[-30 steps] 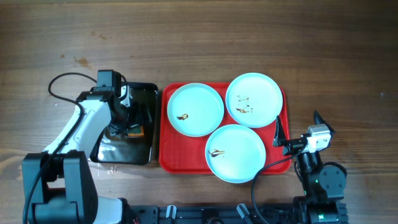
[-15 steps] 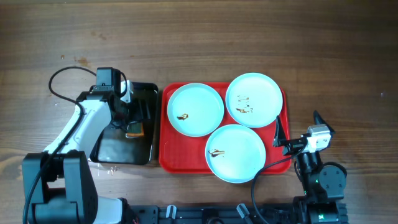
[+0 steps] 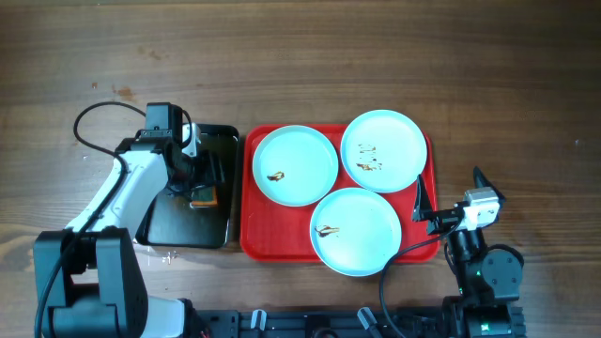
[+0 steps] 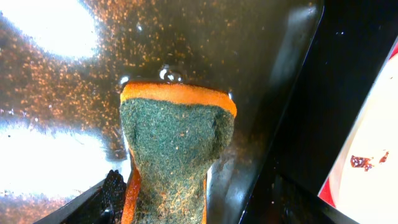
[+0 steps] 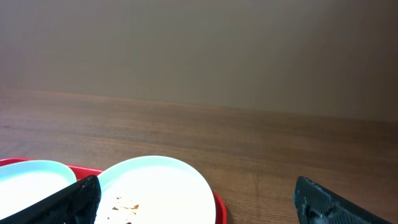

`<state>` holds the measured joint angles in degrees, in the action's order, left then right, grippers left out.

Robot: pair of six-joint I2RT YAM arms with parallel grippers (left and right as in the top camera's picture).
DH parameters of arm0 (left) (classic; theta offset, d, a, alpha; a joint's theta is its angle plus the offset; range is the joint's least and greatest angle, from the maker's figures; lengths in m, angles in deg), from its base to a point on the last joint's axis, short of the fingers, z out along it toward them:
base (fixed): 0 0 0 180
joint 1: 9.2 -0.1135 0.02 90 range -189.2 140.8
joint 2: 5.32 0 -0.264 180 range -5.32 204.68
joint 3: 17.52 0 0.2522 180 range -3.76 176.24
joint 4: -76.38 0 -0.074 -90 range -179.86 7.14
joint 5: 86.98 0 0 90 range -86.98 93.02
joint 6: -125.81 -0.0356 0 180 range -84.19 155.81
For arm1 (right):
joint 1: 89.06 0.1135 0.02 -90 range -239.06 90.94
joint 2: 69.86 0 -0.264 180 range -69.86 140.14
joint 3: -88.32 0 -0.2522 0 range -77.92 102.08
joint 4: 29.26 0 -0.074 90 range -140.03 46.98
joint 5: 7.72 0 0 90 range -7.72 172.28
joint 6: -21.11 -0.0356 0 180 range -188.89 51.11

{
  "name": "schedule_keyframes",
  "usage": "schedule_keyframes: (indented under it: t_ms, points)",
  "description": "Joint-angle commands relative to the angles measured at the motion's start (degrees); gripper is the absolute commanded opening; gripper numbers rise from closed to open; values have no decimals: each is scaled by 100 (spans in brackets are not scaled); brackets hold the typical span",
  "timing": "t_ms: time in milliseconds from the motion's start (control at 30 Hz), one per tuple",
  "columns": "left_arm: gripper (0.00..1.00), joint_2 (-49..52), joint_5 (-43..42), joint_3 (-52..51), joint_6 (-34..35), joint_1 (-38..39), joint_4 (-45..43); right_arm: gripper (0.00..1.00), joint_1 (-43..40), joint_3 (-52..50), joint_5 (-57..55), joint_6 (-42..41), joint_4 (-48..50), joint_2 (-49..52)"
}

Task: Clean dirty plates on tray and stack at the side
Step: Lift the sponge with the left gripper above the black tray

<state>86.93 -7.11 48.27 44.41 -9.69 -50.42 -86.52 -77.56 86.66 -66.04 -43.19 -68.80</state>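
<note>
Left hand [image 3: 193,183] is closing on the orange-and-green sponge [image 4: 177,137] over the black pan [image 3: 183,228]. Seat it squarely before lifting toward the three speckled plates [image 3: 295,165] on the red tray [image 3: 247,239]. Right hand [image 5: 196,194] sits spread.

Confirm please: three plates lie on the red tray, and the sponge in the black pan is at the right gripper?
No: the sponge is at the left gripper, as the overhead view shows. The rest is correct.
</note>
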Motion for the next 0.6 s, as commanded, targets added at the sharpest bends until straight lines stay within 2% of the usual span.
schedule_keyframes:
  t_ms: [0, 67, 167, 233, 567]
  points:
    - [67, -44, 103, -44, -66, -44, 2, 100, 2, -7, -103, 15, 26, -9]
    - [60, -26, 103, -44, -66, -44, 4, 100, 2, -7, -103, 15, 26, -9]
    - [57, 7, 103, -44, -63, -44, 4, 100, 2, -7, -103, 15, 26, -9]
    - [50, 42, 101, -44, -63, -44, 20, 100, 2, -7, -103, 15, 26, -9]
    - [52, 212, 125, -44, -68, -44, 116, 100, 2, -7, -103, 15, 26, -9]
